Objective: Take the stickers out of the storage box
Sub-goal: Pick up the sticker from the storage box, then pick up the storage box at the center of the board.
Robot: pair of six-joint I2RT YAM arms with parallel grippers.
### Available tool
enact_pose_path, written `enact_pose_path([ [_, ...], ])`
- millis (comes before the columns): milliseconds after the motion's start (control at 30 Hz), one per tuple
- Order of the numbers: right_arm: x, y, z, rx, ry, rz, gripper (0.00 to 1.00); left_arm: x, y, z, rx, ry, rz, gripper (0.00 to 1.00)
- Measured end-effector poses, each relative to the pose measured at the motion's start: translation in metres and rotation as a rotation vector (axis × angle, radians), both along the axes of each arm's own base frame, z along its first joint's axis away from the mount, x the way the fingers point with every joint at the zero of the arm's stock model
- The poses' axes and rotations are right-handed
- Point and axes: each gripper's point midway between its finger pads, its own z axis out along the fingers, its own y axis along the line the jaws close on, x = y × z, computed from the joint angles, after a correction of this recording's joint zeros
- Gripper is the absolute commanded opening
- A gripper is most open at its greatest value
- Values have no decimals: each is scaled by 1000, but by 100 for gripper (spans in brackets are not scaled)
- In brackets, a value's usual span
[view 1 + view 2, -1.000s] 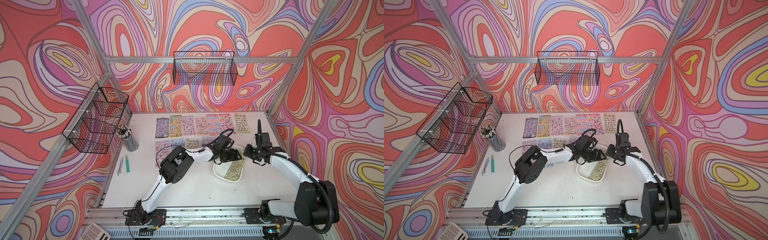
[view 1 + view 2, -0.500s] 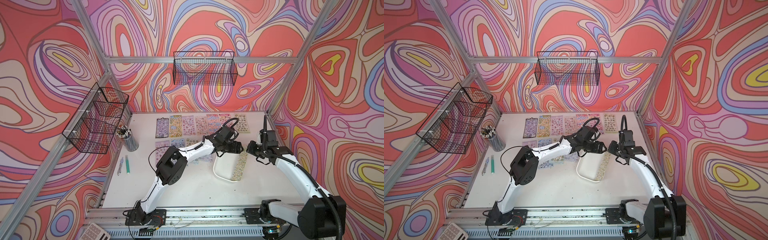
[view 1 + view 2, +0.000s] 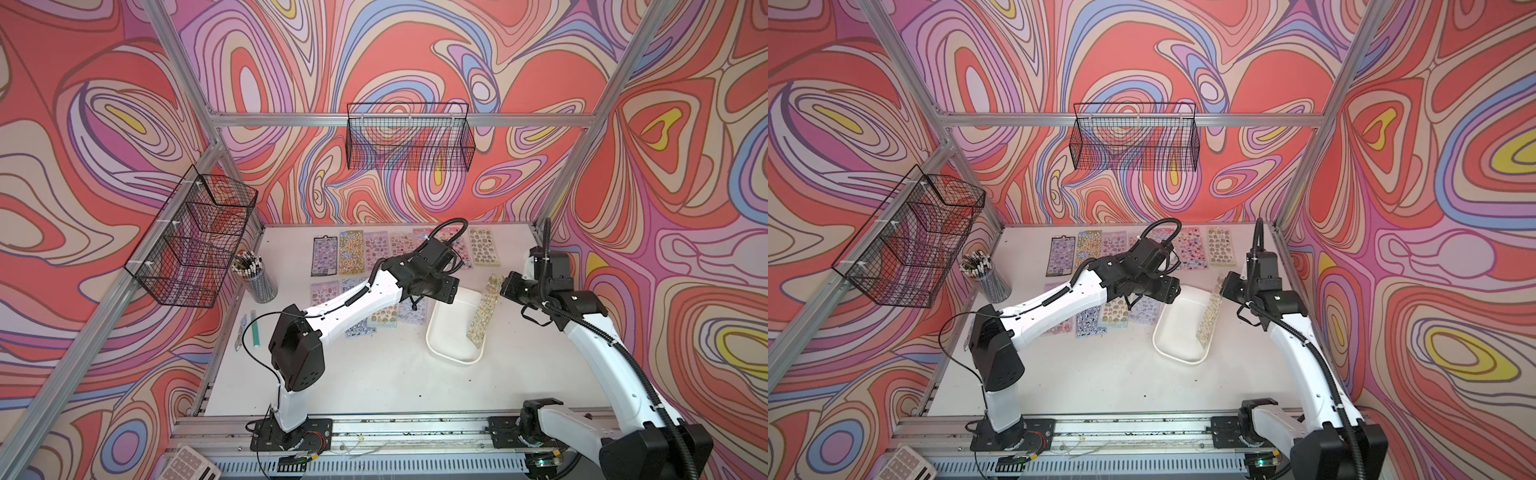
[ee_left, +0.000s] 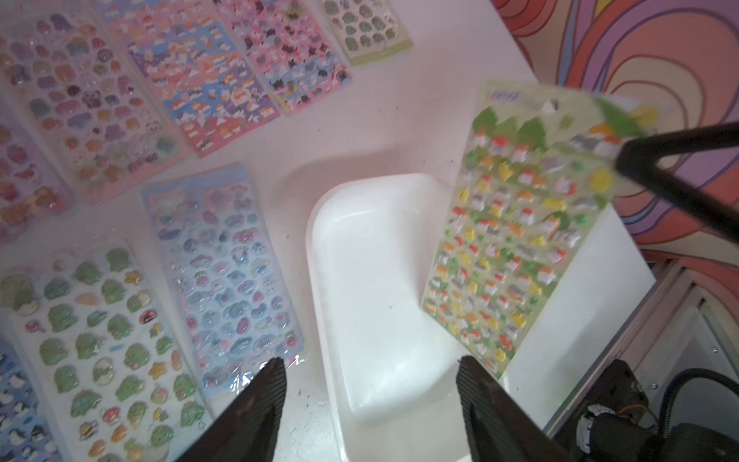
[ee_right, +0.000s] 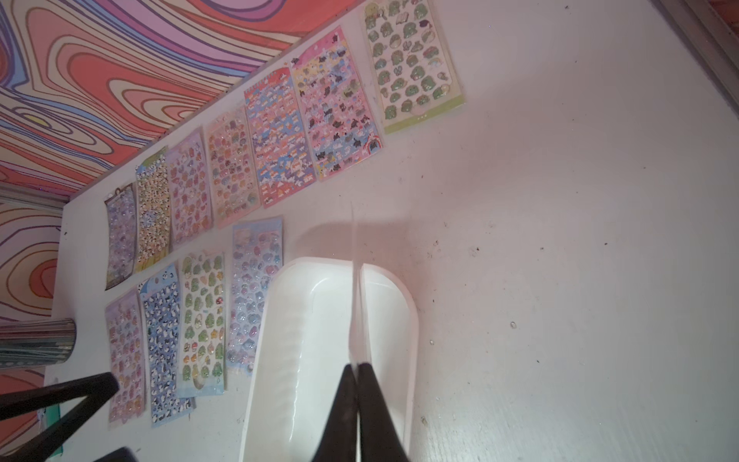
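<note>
- Your right gripper (image 3: pixel 500 286) is closed tight on the top end of one yellow-green sheet (image 3: pixel 483 312). In the right wrist view the sheet (image 5: pixel 357 288) shows only edge-on, between the two fingers.
- This sheet hangs tilted over the right side of the box (image 3: pixel 433 332). Its lower end is inside the rim, but you cannot tell if it touches the bottom.
- Your left gripper (image 4: pixel 372 362) is wide and holds nothing. It hovers over the far left part of the box.
- The box lies on the table (image 3: pixel 374 386), right of the middle.
- The other sheets (image 3: pixel 376 249) lie flat in two rows, one along the far edge and one nearer, left of the box. The blue sheet (image 4: pixel 224 272) is just beside its left rim.
</note>
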Motion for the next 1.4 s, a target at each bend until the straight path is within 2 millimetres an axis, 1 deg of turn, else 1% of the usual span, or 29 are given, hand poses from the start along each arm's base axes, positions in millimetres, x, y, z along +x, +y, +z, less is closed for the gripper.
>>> enact_pose_path([
  [100,-3,1,8,3,-19,11,0,-5,11,-28,78,51,0,68],
  [167,-4,2,12,1,-25,16,0,-6,15,-44,112,75,-1,66],
  [400,-11,2,17,-9,-26,27,0,-7,14,-89,192,137,-17,60],
  [500,-13,1,19,-11,-26,29,0,-7,14,-109,223,168,-20,54],
  [633,-15,3,21,-5,-30,36,0,-6,12,-129,253,194,-21,38],
  [767,-14,6,30,4,-51,49,0,-4,8,-135,258,203,-22,25],
  [933,-14,7,45,8,-90,59,0,-3,5,-135,247,207,-26,8],
  [1033,-15,8,51,9,-104,63,0,-4,3,-134,237,214,-30,1],
  [1133,-17,9,57,10,-115,70,0,-4,1,-134,225,215,-30,0],
  [1267,-18,11,75,16,-144,85,0,-4,0,-131,216,214,-29,0],
  [1333,-17,12,86,17,-164,93,0,-4,0,-125,203,204,-29,0],
  [1400,-17,13,99,18,-184,102,0,-7,2,-113,184,191,-29,0],
])
